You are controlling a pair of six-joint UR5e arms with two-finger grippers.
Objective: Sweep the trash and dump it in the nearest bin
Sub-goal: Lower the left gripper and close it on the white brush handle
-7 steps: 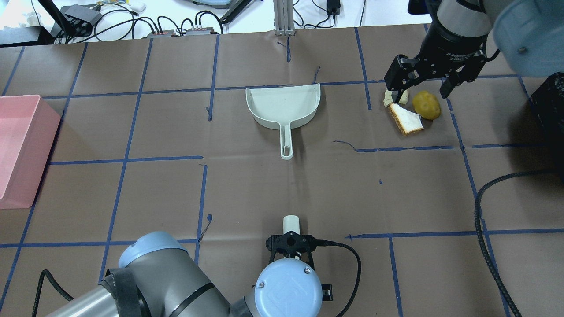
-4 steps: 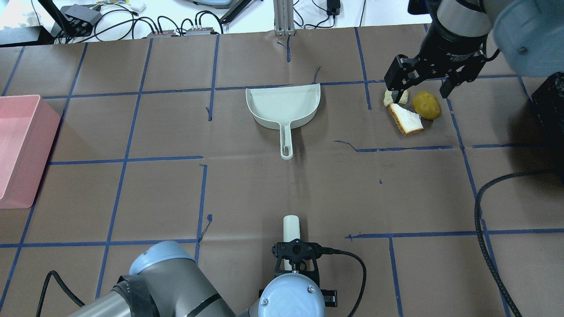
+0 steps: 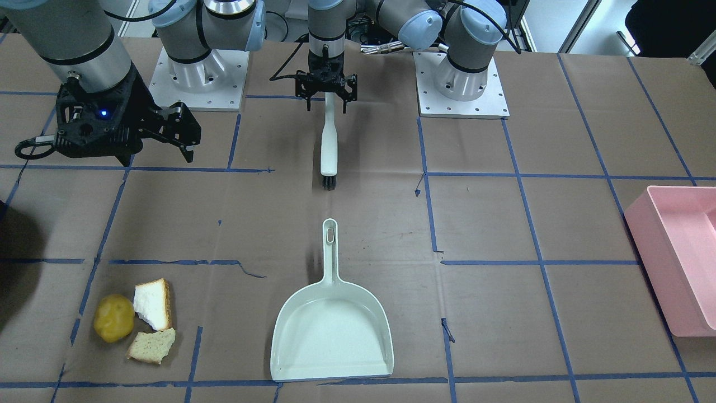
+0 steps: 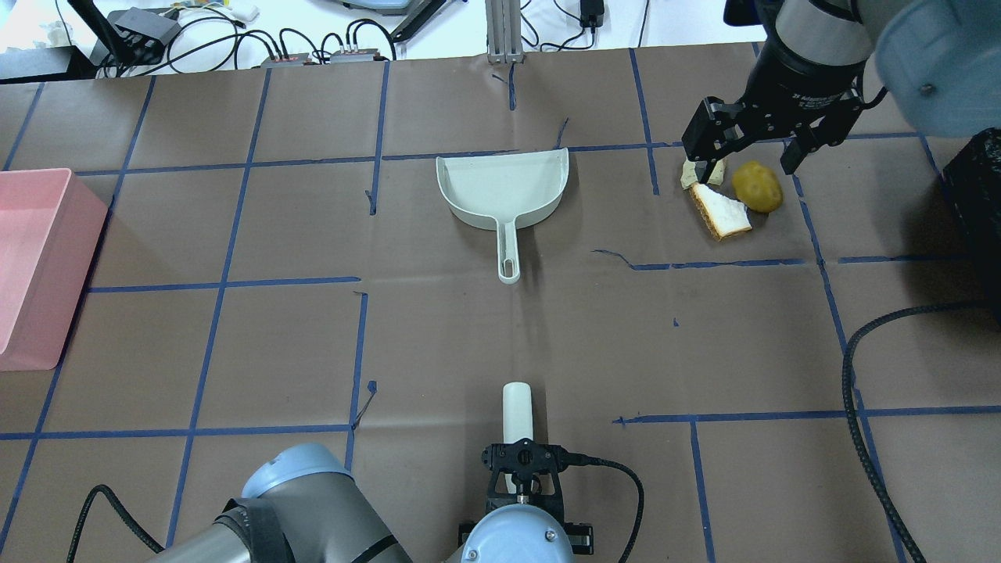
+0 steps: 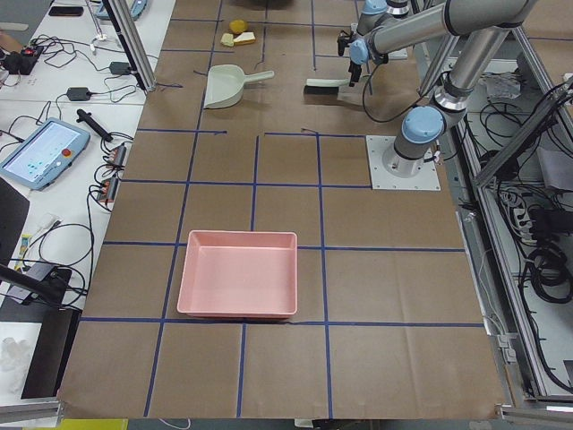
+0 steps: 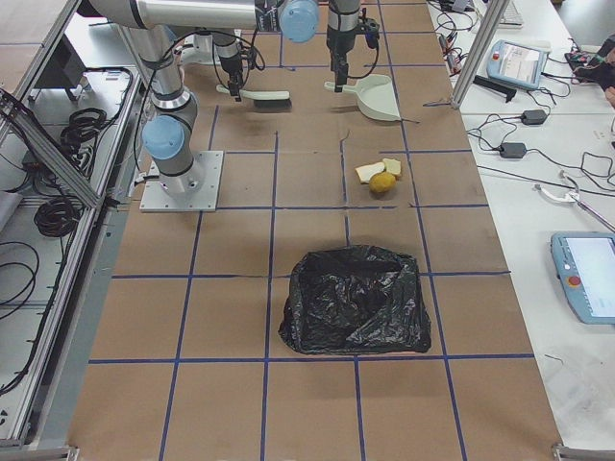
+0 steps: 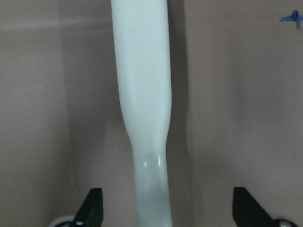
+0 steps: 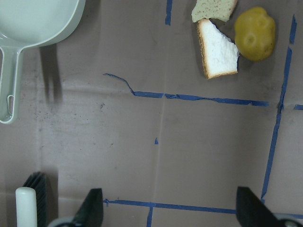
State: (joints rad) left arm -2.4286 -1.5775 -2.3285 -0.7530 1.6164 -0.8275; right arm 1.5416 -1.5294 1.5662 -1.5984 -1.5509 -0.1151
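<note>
The trash lies together at the far right: a yellow lemon-like lump (image 4: pixel 757 186), a white bread slice with crust (image 4: pixel 721 211) and a tan bread chunk (image 4: pixel 691 173), partly hidden by a finger. My right gripper (image 4: pixel 747 160) hangs open and empty high over bare table, on the robot's side of them; its wrist view shows the lump (image 8: pixel 255 33), the slice (image 8: pixel 218 47) and the chunk (image 8: pixel 213 8) well below. My left gripper (image 4: pixel 522 467) is open, its fingers (image 7: pixel 93 208) straddling the pale brush handle (image 7: pixel 142 94) without touching it. The brush (image 3: pixel 329 143) lies flat near the robot. The pale green dustpan (image 4: pixel 504 188) sits mid-table.
A pink bin (image 4: pixel 31 258) stands at the left edge. A bin lined with a black bag (image 6: pixel 356 300) stands at the right end, beyond the trash. Blue tape lines cross the brown table cover. A black cable (image 4: pixel 860 407) loops at the right.
My left gripper has come down toward the brush handle, so more of the handle shows. The right gripper, trash and dustpan have not moved.
</note>
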